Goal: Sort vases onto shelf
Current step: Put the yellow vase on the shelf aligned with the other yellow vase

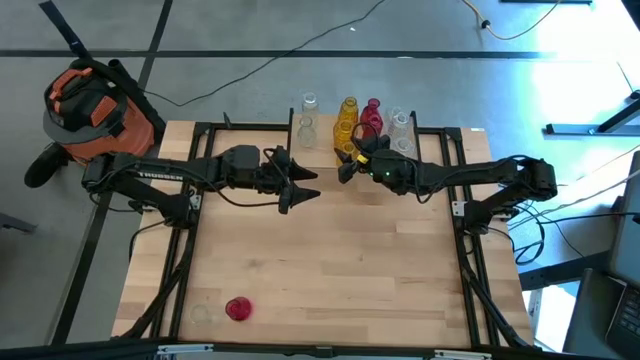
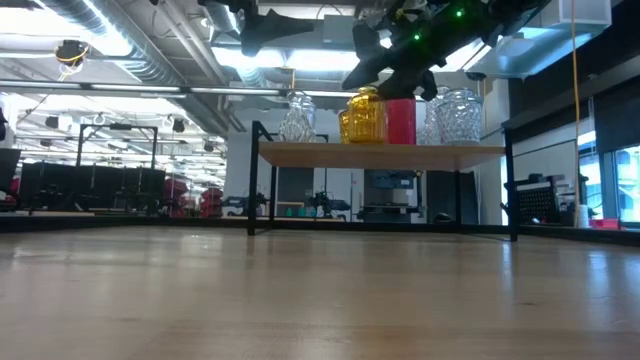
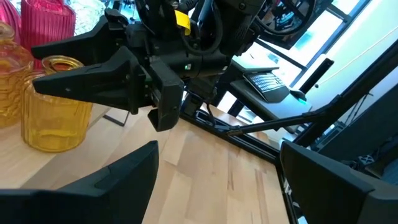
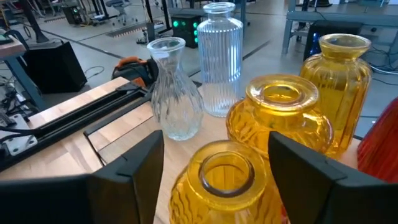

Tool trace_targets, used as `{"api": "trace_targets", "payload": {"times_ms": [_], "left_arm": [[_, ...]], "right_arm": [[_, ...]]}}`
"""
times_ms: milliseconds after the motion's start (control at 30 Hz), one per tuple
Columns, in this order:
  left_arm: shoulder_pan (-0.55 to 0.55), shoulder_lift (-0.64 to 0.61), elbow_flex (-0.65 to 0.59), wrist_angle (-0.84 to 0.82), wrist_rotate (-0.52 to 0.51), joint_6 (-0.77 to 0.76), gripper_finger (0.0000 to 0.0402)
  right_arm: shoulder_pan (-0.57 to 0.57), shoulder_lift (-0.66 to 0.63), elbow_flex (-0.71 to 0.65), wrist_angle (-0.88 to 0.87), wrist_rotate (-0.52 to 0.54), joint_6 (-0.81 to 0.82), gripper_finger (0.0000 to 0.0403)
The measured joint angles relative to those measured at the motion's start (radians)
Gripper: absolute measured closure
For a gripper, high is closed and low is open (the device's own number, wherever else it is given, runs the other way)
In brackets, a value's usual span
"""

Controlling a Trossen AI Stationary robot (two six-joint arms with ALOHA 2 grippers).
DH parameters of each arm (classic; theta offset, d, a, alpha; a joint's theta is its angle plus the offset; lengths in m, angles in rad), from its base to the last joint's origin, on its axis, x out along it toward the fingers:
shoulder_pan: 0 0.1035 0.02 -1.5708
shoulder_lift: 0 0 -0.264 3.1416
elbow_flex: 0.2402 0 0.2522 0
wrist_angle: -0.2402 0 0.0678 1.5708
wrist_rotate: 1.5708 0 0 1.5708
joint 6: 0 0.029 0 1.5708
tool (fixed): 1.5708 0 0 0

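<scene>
- Count on the shelf (image 1: 455, 133), which sits at the table's far edge:
  - three yellow vases: a rounded one (image 4: 211, 180), a wider one (image 4: 280, 118) and a ribbed one (image 4: 339, 81)
  - two clear vases at the left end: a flared one (image 4: 176, 93) and a tall ribbed one (image 4: 221, 56)
  - two red vases (image 1: 372, 115) to the right of the yellows
  - what looks like three more clear vases (image 1: 401, 130) at the right end; they overlap, so that count is soft
- Off the shelf: one red vase on the table (image 1: 238, 308) near the front-left corner. A faint clear item (image 1: 203, 313) is just beside it; I can't tell what it is.
- Right gripper (image 1: 350, 163): over the shelf's front edge in the yellow group. Jaws are apart, one finger (image 4: 124, 174) on each side of the nearest rounded yellow vase. They straddle it and aren't clamped on it.
- Left gripper (image 1: 312, 185): above bare tabletop just in front of the shelf's left half. Jaws are spread wide with nothing between them, and it points at the right gripper.
- Obstructions:
  - The yellows are packed tight, touching or nearly so, and the reds are just to the right of them.
  - The two arms' heads are close together in front of the shelf.
- Surroundings:
  - the black frame rails (image 1: 185, 250) run down both table sides
  - an orange and black bag (image 1: 95, 105) is on the floor past the table's far-left corner
  - a cable (image 1: 250, 70) runs across the floor behind the shelf
</scene>
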Motion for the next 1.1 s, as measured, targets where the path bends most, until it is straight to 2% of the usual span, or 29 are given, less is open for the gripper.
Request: {"api": "trace_targets", "payload": {"times_ms": [100,267,467,600,700,800,967,1100], "left_arm": [[0.000,0.000,0.000,0.000,0.000,0.000,0.0076],[0.000,0.000,0.000,0.000,0.000,-0.001,0.0076],[0.000,0.000,0.000,0.000,0.000,-0.001,0.0076],[0.000,0.000,0.000,0.000,0.001,-0.002,0.0076],[0.000,0.000,0.000,0.000,0.003,-0.002,0.0076],[0.000,0.000,0.000,0.000,0.004,-0.008,0.0076],[0.000,0.000,0.000,0.000,0.004,-0.008,0.0076],[0.000,0.000,0.000,0.000,0.003,-0.004,0.0076]], "right_arm": [[0.000,0.000,0.000,0.002,0.002,0.000,0.0168],[0.000,0.000,0.000,0.070,0.082,0.000,0.0174],[0.002,-0.005,0.000,0.134,0.087,0.001,0.0178],[0.035,-0.038,0.000,0.139,0.141,0.066,0.0187],[0.079,-0.079,0.000,0.101,0.234,0.072,0.0215],[0.131,-0.125,0.000,-0.025,0.305,0.098,0.0254],[0.201,-0.134,-0.001,-0.189,0.313,0.167,0.0326],[0.205,-0.121,-0.001,-0.260,0.335,0.230,0.0382]]}}
